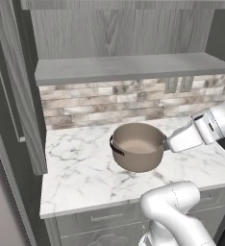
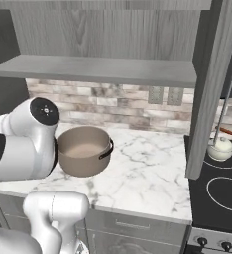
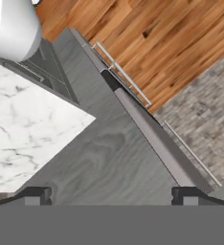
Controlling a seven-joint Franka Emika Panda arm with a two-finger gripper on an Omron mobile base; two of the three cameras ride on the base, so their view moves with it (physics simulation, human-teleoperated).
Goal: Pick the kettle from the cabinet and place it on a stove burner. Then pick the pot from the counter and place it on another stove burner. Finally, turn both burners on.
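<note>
Presently pincer [image 3: 112,195] spread wide, beside pot [image 1: 137,146] — kettle [image 2: 222,147] on burner

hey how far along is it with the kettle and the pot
Done: the kettle sits on a back stove burner. In hand: the open gripper is by the pot, which sits unheld on the counter. Left: moving the pot to another burner and turning both burners on.

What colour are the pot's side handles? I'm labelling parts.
Black; the loop handle on the taupe pot shows best in the left base view.
</note>
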